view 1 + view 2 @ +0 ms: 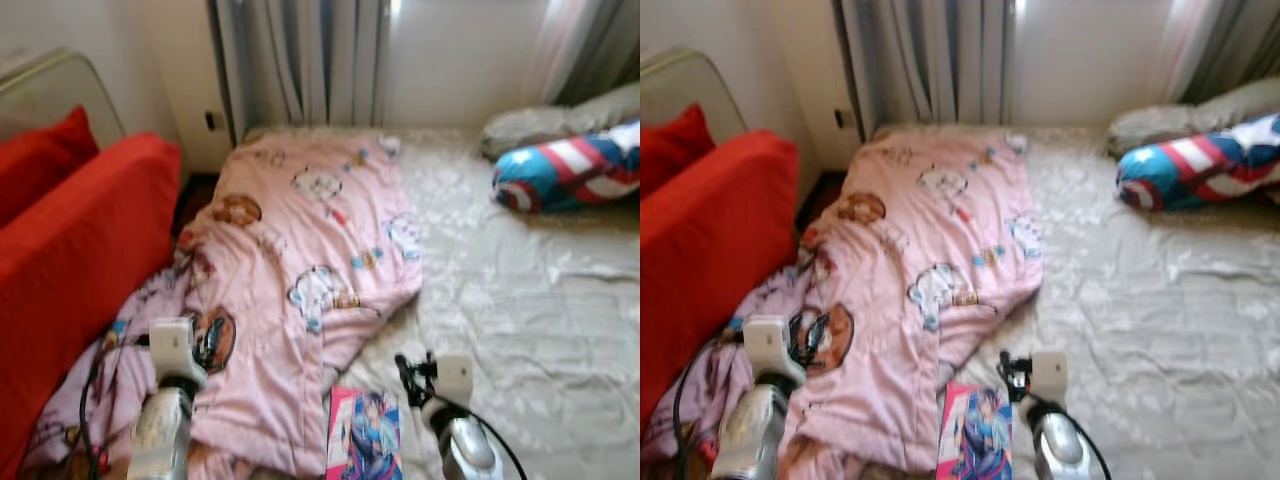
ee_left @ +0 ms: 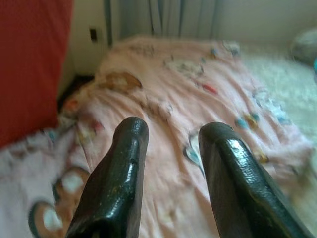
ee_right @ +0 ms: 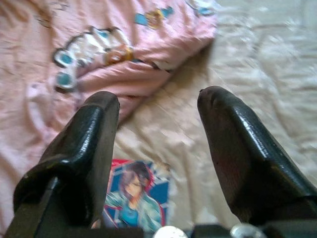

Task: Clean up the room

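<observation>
Left gripper (image 2: 171,144) — jaws spread apart, released, nothing held between them. It is held above the pink cartoon-print quilt (image 1: 300,260), which lies rumpled down the left side of the bed (image 1: 520,300); no contact with the fabric can be made out.

Right gripper (image 3: 158,129) — jaws likewise parted wide and empty. Seen through the gap is the pale sheet, with the quilt's lower edge just beyond and an illustrated book (image 3: 136,196) with a pink border lying flat on the sheet near the left finger's base. In the head views the book (image 1: 365,435) is found at the near edge of the bed, just beside the quilt's hem and between the two arms, closer to the right one.

Large red cushions are seen along the bed's left side. A blue, red and white star-patterned pillow (image 1: 570,165) rests at the far right, with a grey pillow (image 1: 550,120) behind it. Curtains (image 1: 300,60) hang at the head of the bed.
</observation>
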Controlling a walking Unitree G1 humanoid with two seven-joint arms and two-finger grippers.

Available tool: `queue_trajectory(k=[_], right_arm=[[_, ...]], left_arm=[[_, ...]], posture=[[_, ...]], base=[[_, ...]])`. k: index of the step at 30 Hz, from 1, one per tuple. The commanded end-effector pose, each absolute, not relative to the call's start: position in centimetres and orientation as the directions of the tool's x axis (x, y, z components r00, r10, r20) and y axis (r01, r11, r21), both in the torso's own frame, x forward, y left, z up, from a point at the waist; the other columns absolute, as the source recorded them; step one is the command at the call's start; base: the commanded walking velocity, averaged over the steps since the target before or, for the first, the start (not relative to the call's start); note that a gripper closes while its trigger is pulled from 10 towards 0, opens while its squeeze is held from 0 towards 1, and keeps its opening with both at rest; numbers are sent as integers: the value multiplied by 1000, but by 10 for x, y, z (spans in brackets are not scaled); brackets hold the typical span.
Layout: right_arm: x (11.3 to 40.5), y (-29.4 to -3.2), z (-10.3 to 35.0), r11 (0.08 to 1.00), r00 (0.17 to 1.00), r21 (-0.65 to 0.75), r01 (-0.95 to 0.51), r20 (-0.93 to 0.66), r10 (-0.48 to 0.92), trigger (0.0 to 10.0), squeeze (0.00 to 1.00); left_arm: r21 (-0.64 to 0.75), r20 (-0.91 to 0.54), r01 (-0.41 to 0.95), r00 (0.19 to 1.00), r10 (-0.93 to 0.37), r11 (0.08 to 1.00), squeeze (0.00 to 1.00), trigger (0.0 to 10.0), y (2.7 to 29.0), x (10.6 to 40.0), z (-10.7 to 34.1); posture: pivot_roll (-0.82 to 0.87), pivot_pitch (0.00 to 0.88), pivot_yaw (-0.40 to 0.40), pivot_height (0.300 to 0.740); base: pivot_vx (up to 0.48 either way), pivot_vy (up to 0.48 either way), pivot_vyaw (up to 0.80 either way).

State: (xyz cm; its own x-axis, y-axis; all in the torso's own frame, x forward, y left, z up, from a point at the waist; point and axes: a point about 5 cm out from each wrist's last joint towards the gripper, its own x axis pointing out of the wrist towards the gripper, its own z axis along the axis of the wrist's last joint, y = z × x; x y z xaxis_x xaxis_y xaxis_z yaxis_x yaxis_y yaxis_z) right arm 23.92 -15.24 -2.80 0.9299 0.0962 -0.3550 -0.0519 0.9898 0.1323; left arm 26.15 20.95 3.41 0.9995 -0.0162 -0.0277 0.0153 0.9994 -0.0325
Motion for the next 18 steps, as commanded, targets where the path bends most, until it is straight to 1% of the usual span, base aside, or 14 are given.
queue_trajectory(k=[1,7,10,12,15,18], right_arm=[[241,-151,-24,990,940,131,-50,-329,91,10000,0],[244,-154,-11,991,965,132,-24,-254,57,10000,0],[247,-154,-6,991,971,131,-16,-235,47,10000,0],[250,-154,-4,992,974,128,-6,-224,35,10000,0],[253,-155,2,995,979,98,-5,-201,25,10000,0],[252,-156,6,996,983,91,-3,-183,19,10000,0]], left_arm=[[-47,-44,15,999,-18,999,0,10000,210,256,31],[-35,-55,24,998,-26,999,0,10000,213,243,36],[-29,-65,4,998,-6,1000,0,10000,217,244,35],[-51,-66,-21,998,18,998,0,10000,220,249,36],[-42,-57,27,998,-30,999,0,10000,214,254,42],[-45,-57,42,997,-45,998,0,10000,211,252,45]], posture=[[-11,0,-3,740],[-20,0,7,740],[-18,0,7,740],[-24,0,9,740],[-32,0,18,740],[-41,0,21,740]], base=[[0,0,0],[0,0,0],[0,0,0],[0,0,0],[0,0,0],[0,0,0]])
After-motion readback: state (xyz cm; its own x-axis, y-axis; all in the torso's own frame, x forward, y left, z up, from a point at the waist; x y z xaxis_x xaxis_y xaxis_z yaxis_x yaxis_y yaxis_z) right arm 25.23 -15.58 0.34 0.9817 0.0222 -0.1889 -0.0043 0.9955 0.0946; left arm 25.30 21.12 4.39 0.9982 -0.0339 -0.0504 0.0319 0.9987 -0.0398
